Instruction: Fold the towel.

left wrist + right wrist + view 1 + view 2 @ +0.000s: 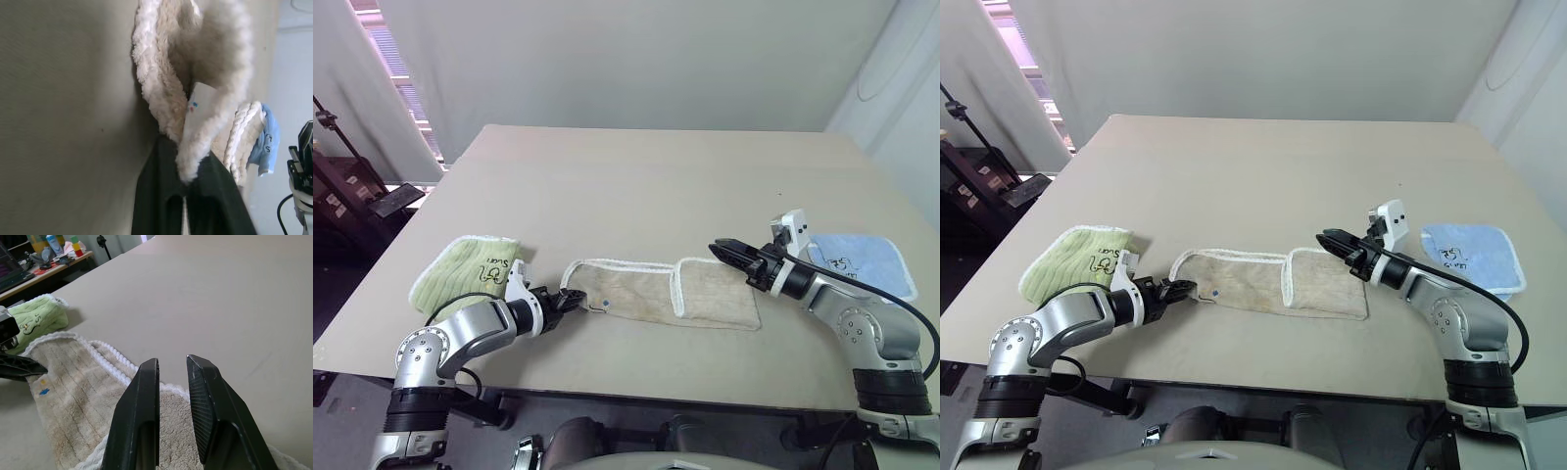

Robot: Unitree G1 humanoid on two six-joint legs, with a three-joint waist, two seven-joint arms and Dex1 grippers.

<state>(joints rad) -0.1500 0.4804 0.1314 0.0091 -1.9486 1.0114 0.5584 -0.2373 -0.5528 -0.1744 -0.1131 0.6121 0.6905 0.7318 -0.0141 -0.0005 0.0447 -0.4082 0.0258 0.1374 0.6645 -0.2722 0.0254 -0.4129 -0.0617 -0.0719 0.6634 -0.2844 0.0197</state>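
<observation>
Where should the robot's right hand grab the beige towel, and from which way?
Probably the towel end nearest the right gripper, at its white corded edge. That end lies flat on the table with a doubled layer, so coming down from above and pinching the edge looks easiest. The left gripper is shut on the opposite end, and the right gripper's fingers stand apart over the towel.

My head views are evenly lit and soft, with daylight at the window (396,73) on my left. Shadows on the table (646,176) are faint. My left wrist view is blurred; the towel (195,88) looks fuzzy, perhaps too close to focus.
</observation>
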